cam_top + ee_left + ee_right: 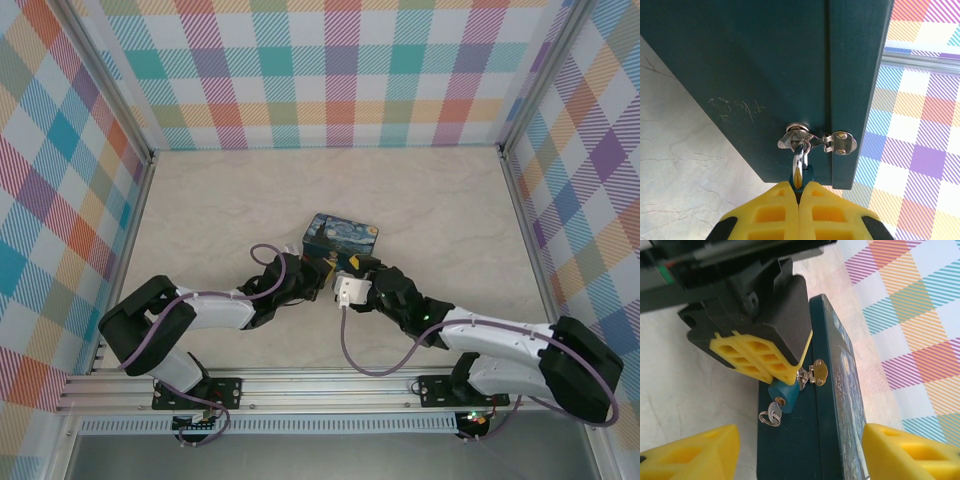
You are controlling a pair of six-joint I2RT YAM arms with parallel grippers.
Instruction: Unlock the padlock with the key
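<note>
The small blue padlock [785, 389] hangs by its silvery shackle [799, 159] from the hasp [816, 141] on the dark side of the painted night-sky box [340, 238]. My left gripper [799, 187] is shut on the padlock's shackle, its yellow fingers [756, 358] pinching it from above in the right wrist view. The key [776, 407] sits in the padlock's keyhole, with a small ring [767, 417] dangling from it. My right gripper [800, 455] is open, a short way back from the key, with nothing between its fingers [692, 456].
The box stands on the pale marble-patterned table [220, 210], close in front of both arms. Checked walls [330, 70] close in the back and sides. A metal rail [330, 390] runs along the near edge.
</note>
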